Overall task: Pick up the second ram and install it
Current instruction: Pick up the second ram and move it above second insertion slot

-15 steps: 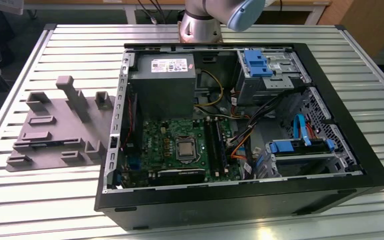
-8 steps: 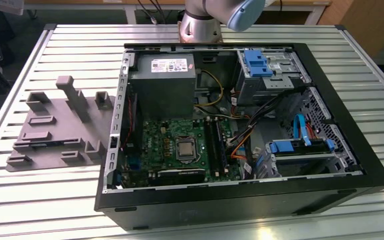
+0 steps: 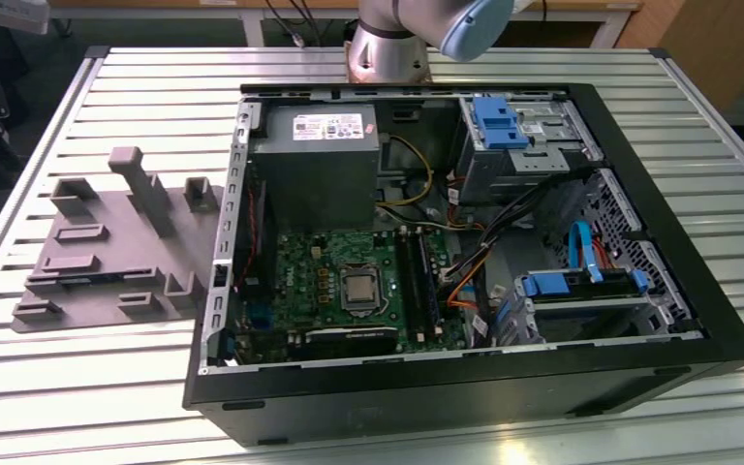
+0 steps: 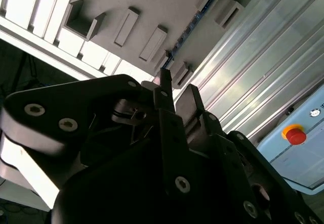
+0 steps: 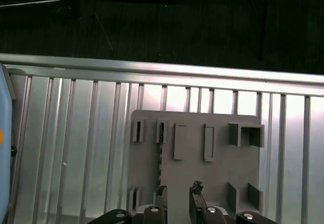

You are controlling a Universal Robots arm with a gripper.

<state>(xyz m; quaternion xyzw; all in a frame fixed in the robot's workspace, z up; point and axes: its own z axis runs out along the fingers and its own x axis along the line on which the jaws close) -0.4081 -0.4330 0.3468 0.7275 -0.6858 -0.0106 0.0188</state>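
Second ram (image 5: 160, 161) sits just beyond your gripper (image 5: 178, 197), whose fingers (image 5: 196, 199) are spread apart and hold nothing. You see it standing on edge in a slot of the grey holder (image 5: 223, 168) on the slatted table (image 5: 76, 148).

I count one computer case (image 3: 682, 320), one power supply (image 3: 314, 165), one motherboard (image 3: 326, 257), two blue drive clips (image 3: 495, 121), one grey fixture plate (image 3: 101, 262), two ram sticks (image 4: 187, 31), one red button (image 4: 295, 134).
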